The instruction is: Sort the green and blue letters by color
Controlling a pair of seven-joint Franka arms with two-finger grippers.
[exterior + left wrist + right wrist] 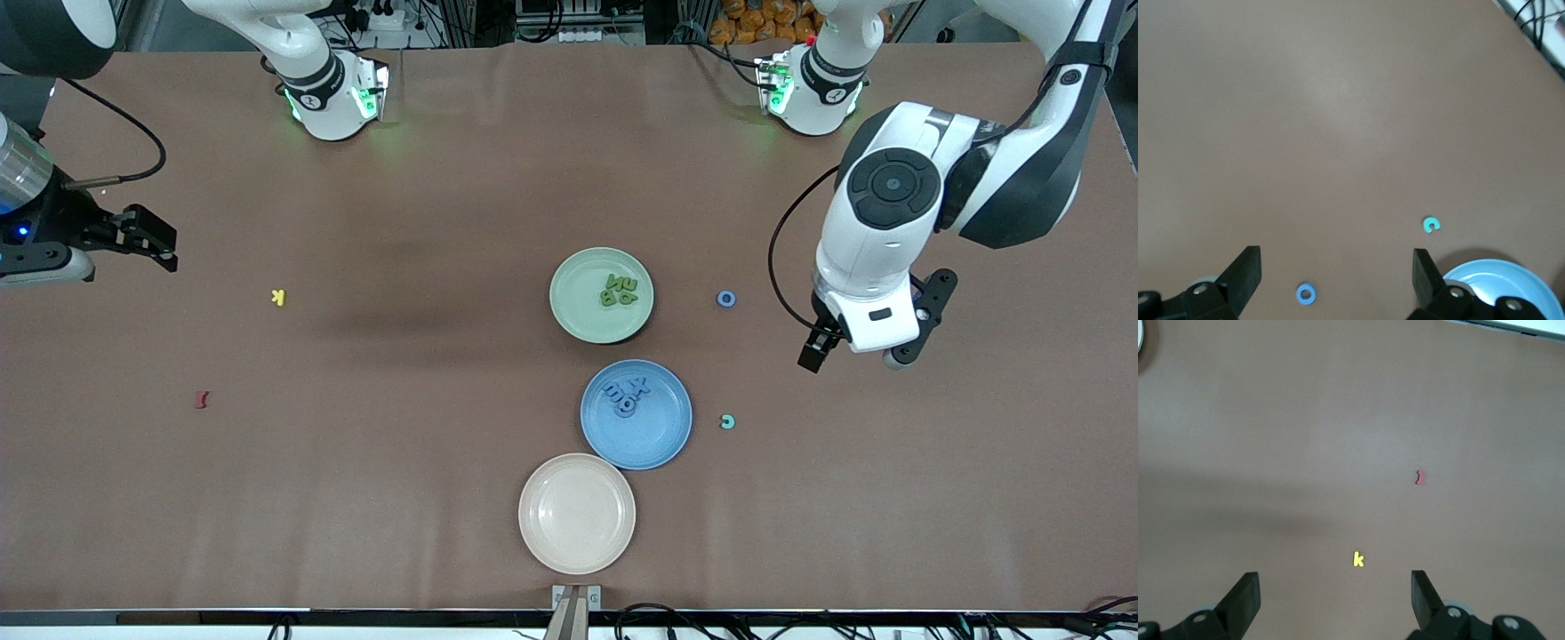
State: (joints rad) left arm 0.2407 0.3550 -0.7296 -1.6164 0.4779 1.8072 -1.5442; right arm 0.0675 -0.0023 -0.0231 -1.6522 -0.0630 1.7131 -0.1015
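While the right tool (147, 236) is waiting wide open and empty, the left tool (867, 342), equally open and empty, is needing to centre squarely over the blue ring (726, 299) before descending.

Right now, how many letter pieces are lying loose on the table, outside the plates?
4: blue ring letter beside the green plate, teal C beside the blue plate, yellow K, dark red I.
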